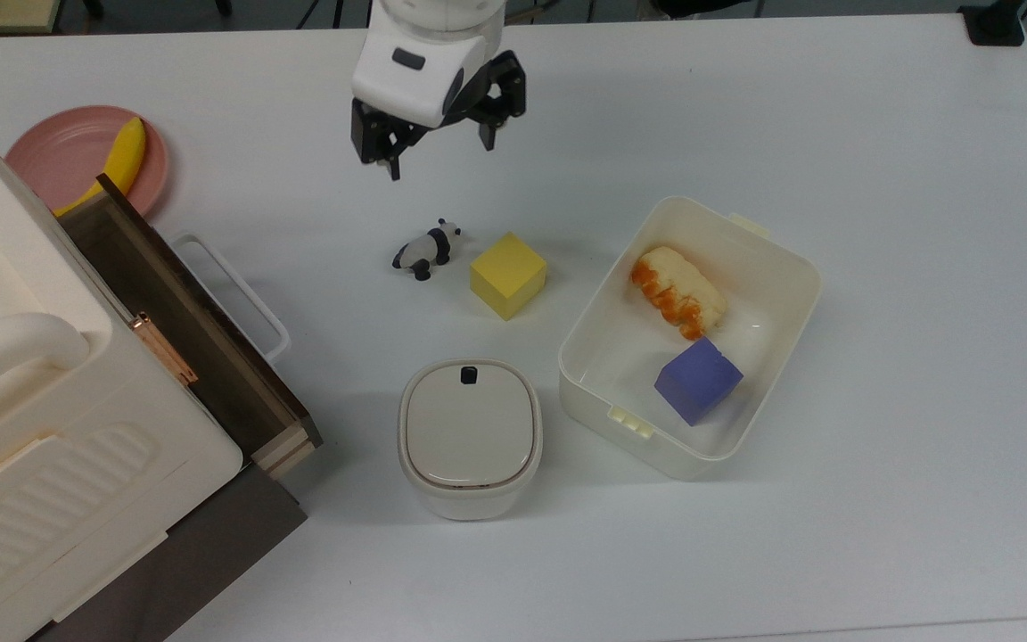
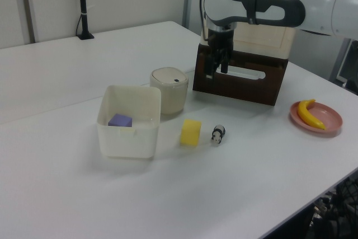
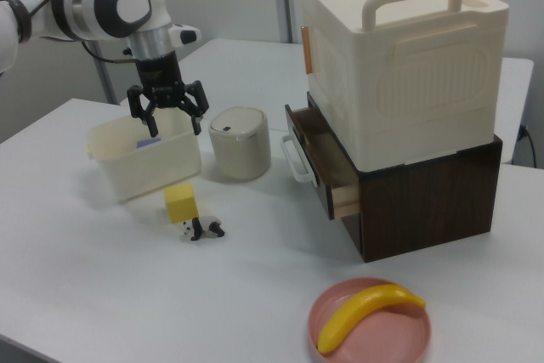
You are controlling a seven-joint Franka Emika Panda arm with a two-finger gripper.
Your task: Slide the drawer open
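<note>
One pink plate [image 3: 408, 333] nearest in the right view, with one banana [image 3: 365, 312] lying on it. Next back on the white table [image 3: 85, 295]: one small panda figure [image 3: 201, 229], and just behind it one yellow cube [image 3: 180, 202], close but apart.

Further in, toward the right view's right, one drawer [image 3: 319, 163]: dark brown, pale at the edges, pulled partly out of the dark base beneath one large cream cabinet [image 3: 399, 65]. Front panel turned to the right view's left. In the top view, long axis of that front running from upper left down to lower right, with one white loop handle [image 1: 237, 290] lying along the same line and jutting toward the top view's right. Nothing touching the handle.

Behind the cube, one lidded white container [image 3: 240, 142] and one open white box [image 3: 115, 172], side by side. Inside the box, seen from the top view, one purple cube [image 1: 697, 379] and one piece of orange-crusted bread [image 1: 677, 292]. Two cubes in all.

Nearer than the box, one gripper [image 3: 168, 112] hanging high above the table, fingers spread wide and empty, well apart from the drawer.
</note>
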